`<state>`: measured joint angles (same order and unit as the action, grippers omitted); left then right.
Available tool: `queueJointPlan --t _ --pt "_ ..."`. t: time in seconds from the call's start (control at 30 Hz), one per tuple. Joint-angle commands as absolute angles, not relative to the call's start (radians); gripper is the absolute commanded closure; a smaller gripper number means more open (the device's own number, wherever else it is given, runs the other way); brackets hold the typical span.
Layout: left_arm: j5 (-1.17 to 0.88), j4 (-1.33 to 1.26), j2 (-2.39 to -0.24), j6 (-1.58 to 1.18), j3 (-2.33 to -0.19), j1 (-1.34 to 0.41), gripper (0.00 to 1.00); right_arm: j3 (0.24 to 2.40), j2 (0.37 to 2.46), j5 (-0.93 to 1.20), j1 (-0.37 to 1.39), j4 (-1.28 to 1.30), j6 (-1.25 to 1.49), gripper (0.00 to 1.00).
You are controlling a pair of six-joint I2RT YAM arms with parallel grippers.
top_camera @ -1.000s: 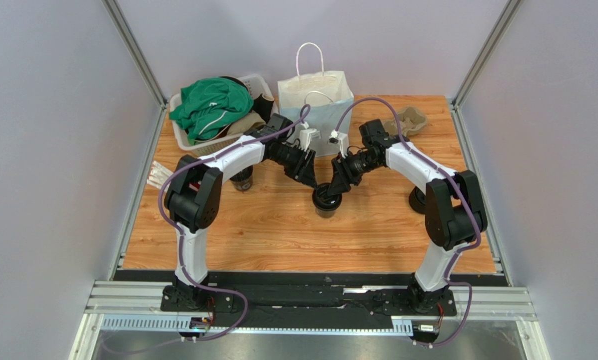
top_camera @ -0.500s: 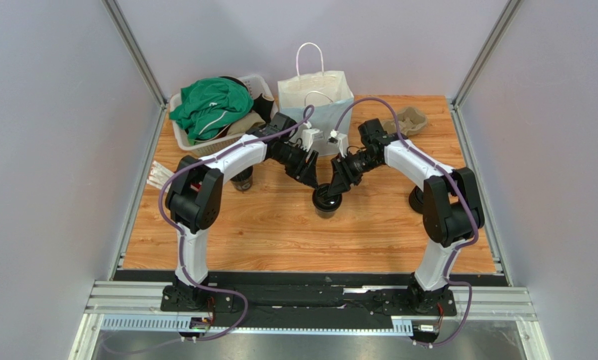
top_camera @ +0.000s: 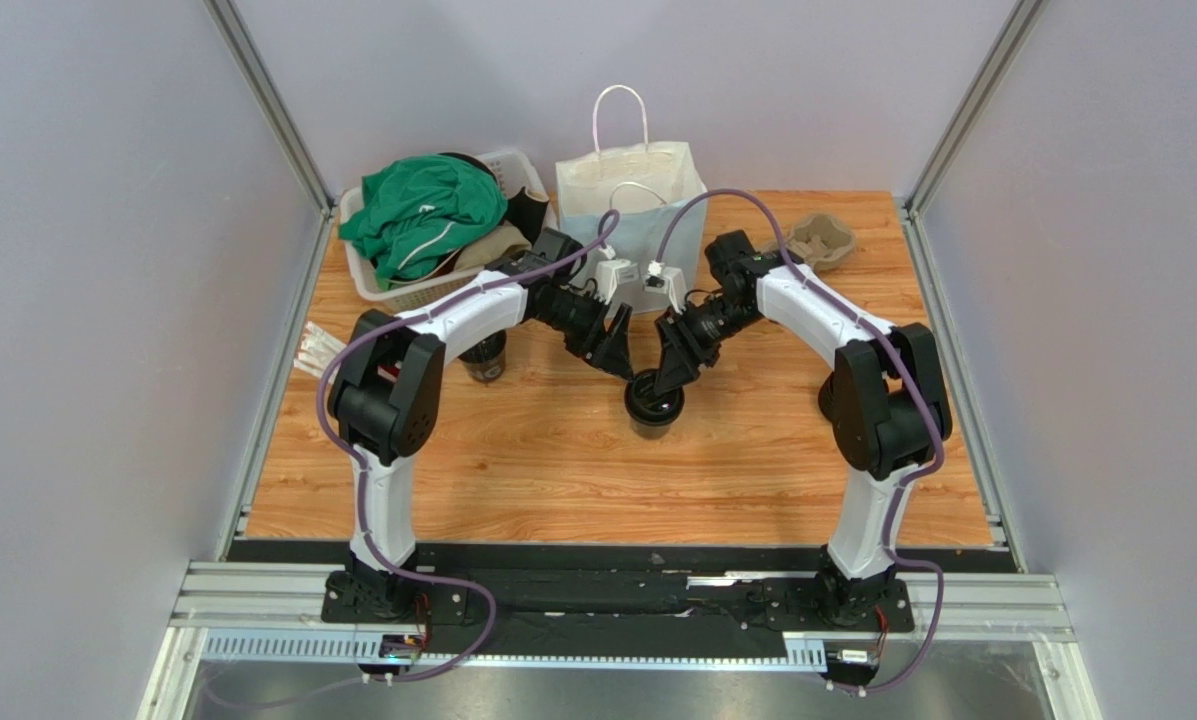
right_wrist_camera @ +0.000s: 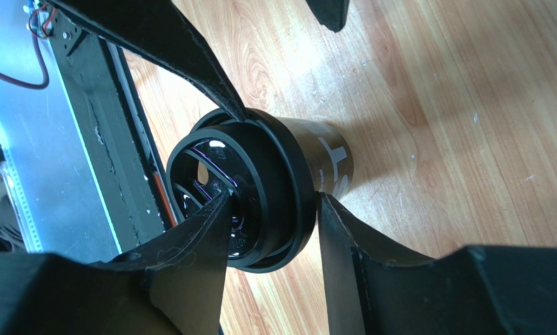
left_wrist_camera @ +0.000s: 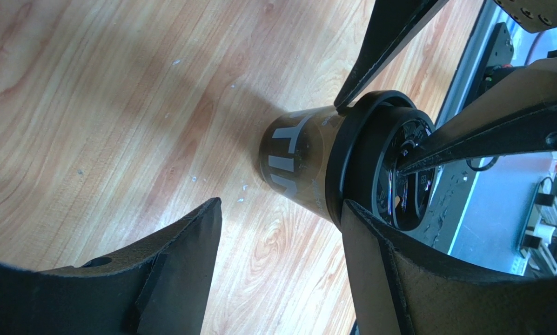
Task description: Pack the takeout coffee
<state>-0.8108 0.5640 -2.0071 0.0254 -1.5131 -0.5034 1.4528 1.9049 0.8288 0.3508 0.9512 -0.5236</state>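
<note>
Since a second ago the left gripper (top_camera: 619,360) has let its fingers draw apart, and the right arm (top_camera: 875,405) has swung its elbow a little to the left; the cup has not shifted.

The wooden table (top_camera: 559,480) carries a laundry basket (top_camera: 517,162) at the far left, heaped with a green garment (top_camera: 416,210). A white paper bag (top_camera: 634,203) with looped handles stands upright at the far middle. A cardboard cup carrier (top_camera: 822,237) lies at the far right.

The takeout coffee (top_camera: 652,402) stands upright on the bare wood near the table's middle – nearer than the bag and apart from it – with its black lid (right_wrist_camera: 260,195) on.

The right gripper (right_wrist_camera: 273,199) pinches the lid's rim: one finger sits in the recessed top, the other presses the outside, just under the rim. The left gripper's fingers (left_wrist_camera: 169,272) stand spread on the same side of the cup – one tip just beside the lid's rim, the other clear of the cup's wall
</note>
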Motion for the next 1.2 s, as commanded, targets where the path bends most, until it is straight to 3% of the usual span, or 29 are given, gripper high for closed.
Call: queueJointPlan --t 0.0,0.5,1.17 --pt "-0.874 0.534 -1.963 0.038 -1.522 -0.499 0.28 1.431 1.987 0.577 0.38 1.023 -0.666 0.52" --pt "-0.887 0.494 -1.793 0.014 -1.46 -0.463 0.26 1.373 1.925 0.537 0.382 0.913 -0.549 0.52" --pt "-0.847 0.581 -1.974 0.061 -1.5 -0.6 0.25 1.333 1.882 0.538 0.383 0.862 -0.506 0.51"
